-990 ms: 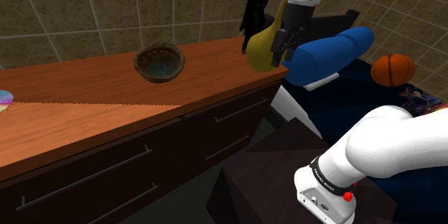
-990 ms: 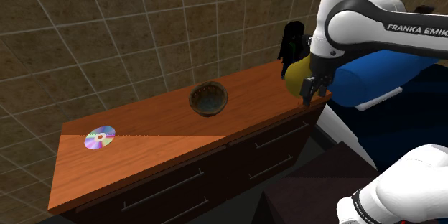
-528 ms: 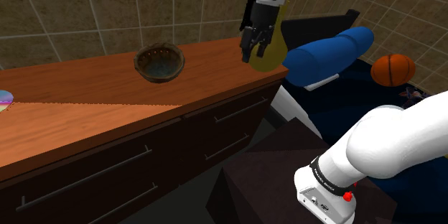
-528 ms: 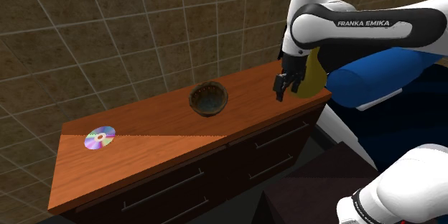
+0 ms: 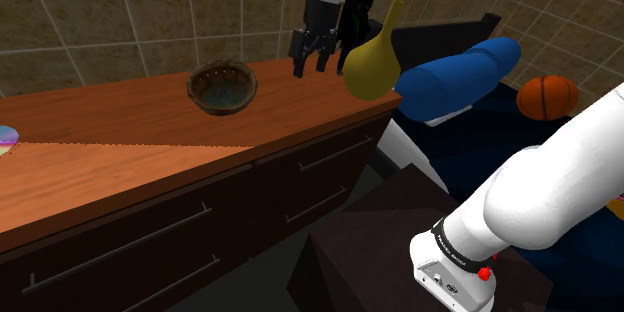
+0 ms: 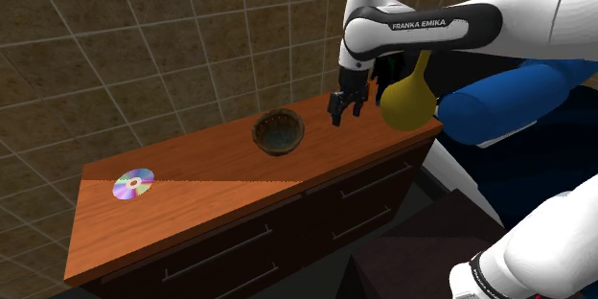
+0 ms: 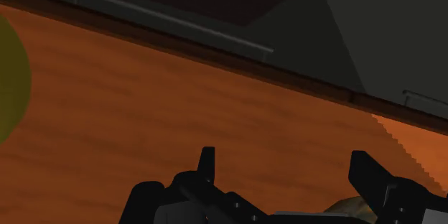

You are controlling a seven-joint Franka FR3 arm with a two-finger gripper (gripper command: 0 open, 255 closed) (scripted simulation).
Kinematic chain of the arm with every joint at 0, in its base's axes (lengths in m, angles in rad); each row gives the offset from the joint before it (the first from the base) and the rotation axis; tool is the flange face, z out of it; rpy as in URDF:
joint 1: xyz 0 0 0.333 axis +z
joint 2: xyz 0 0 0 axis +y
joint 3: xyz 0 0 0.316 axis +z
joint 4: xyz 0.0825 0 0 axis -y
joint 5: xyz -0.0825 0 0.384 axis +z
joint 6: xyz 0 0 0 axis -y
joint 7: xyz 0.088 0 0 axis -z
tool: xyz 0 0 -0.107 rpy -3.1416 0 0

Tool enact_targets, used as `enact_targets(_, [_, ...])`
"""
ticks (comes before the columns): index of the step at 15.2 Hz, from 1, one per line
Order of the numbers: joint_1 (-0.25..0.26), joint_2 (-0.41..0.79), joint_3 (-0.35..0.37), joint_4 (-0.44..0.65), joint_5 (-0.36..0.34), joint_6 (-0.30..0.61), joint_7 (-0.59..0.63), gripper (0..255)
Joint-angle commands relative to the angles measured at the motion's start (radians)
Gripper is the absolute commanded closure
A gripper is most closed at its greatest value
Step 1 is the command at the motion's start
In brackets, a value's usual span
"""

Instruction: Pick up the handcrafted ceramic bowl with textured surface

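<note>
Brown bowl (image 5: 221,87) upright on wooden counter (image 5: 130,160); pincer (image 5: 309,64) apart, hovering between bowl and yellow vase (image 5: 371,65).

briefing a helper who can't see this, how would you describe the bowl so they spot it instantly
Find the long orange-brown wooden countertop with drawers, against the tiled wall. Near its back edge, between the shiny disc and the yellow gourd-shaped vase, sits the bowl: the only round, dark brown, rough-rimmed open dish there.
</note>
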State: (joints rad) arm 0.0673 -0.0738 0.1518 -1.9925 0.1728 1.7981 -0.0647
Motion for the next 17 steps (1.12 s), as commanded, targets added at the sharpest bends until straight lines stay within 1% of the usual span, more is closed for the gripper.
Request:
enact_targets(1, [0.009, 0.068, 0.01, 0.056, 0.001, 0.02, 0.007, 0])
enact_targets(8, [0.042, 0.331, 0.035, 0.349, -0.017, 0.022, 0.033, 0])
enact_targets(13, [0.079, 0.542, 0.046, 0.627, -0.041, -0.024, 0.055, 0])
enact_targets(14, [0.08, 0.549, 0.046, 0.638, -0.041, -0.026, 0.056, 0])
enact_targets(17, [0.08, 0.553, 0.045, 0.603, -0.04, 0.011, 0.049, 0])
